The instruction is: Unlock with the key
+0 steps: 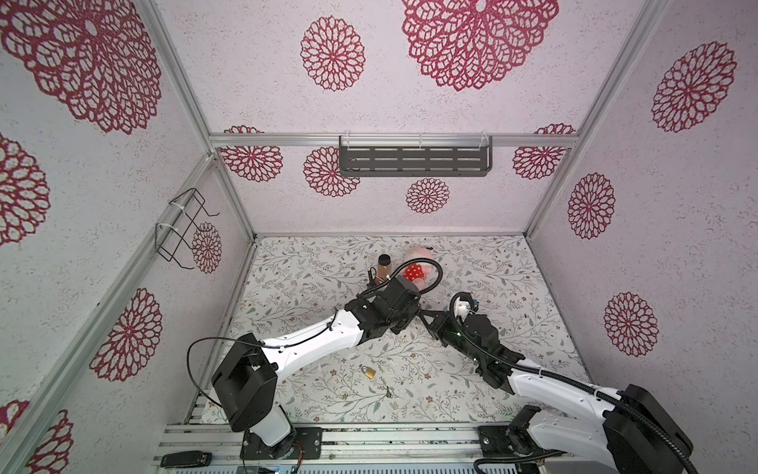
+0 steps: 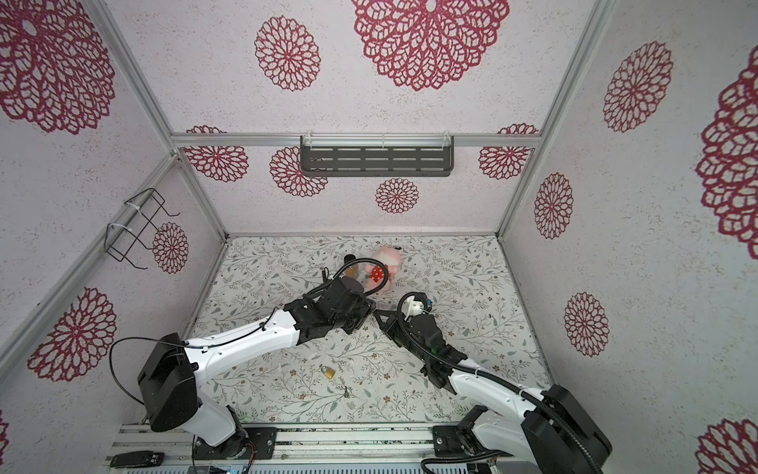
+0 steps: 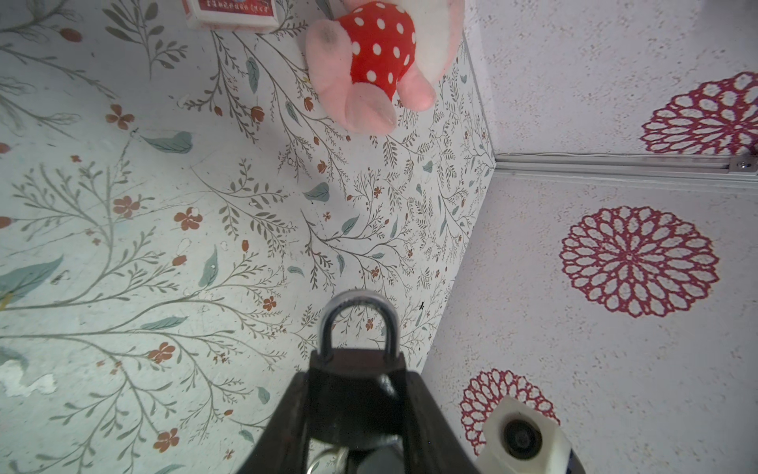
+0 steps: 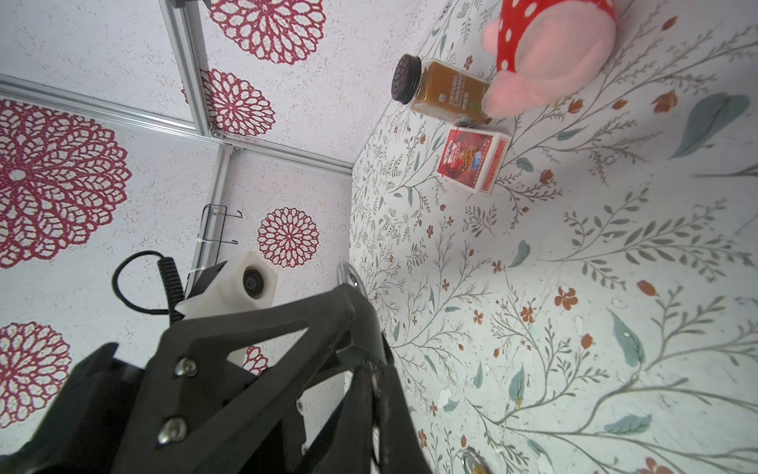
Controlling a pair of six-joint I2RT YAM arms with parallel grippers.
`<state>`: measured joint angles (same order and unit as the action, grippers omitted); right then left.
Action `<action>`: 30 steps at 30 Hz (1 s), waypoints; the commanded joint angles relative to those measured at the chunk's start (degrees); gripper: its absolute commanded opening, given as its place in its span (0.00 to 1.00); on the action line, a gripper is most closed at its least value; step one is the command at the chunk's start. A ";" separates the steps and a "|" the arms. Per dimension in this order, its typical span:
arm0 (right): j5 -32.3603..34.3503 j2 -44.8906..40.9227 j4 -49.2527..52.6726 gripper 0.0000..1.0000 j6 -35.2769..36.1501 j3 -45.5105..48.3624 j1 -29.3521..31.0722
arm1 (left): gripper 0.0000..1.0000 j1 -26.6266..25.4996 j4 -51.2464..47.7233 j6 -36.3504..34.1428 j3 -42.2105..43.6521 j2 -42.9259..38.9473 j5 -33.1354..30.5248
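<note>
My left gripper is clamped on the padlock, just on the arm-base side of the plush toy. The lock's body is in shadow and its keyway is hidden. My right gripper is pinched closed right against it, and I can't tell whether it carries a key. Farther from the toy the same way, a brass padlock and a small key lie on the table.

Two tabletop arms, the left arm and right arm, wear glossy white shells between boxy black joints and wrists. Dark fasteners dot the shells. Ribbed black cable loops past a white wrist-camera housing; silver screws stud a black trussed finger.
</note>
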<state>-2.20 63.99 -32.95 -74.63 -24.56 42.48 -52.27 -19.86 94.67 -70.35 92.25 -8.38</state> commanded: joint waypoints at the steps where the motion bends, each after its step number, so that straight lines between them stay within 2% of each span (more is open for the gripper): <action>1: -0.61 -1.58 -0.39 0.00 -2.64 -0.40 1.88 | 0.00 -1.49 7.30 0.65 -0.41 -2.76 -0.24; 10: 0.93 -0.52 1.22 0.00 -3.41 -0.69 2.50 | 0.00 -1.89 9.32 0.05 0.80 -4.33 -2.24; 20: 4.33 -3.56 9.92 0.01 5.79 -2.67 2.85 | 0.00 -1.69 1.96 -2.18 0.83 -6.16 -6.15; 24: 6.51 -3.52 13.40 0.16 10.24 -3.39 2.78 | 0.00 -1.30 -2.26 -3.48 0.91 -7.16 -9.16; 30: 8.24 -4.09 18.10 0.31 16.46 -5.00 2.71 | 0.00 0.07 -8.00 -5.69 1.34 -8.92 -12.63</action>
<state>1.98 60.66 -21.61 -63.35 -28.10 45.50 -53.56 -25.41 91.09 -68.45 86.61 -16.29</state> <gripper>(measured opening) 0.292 0.345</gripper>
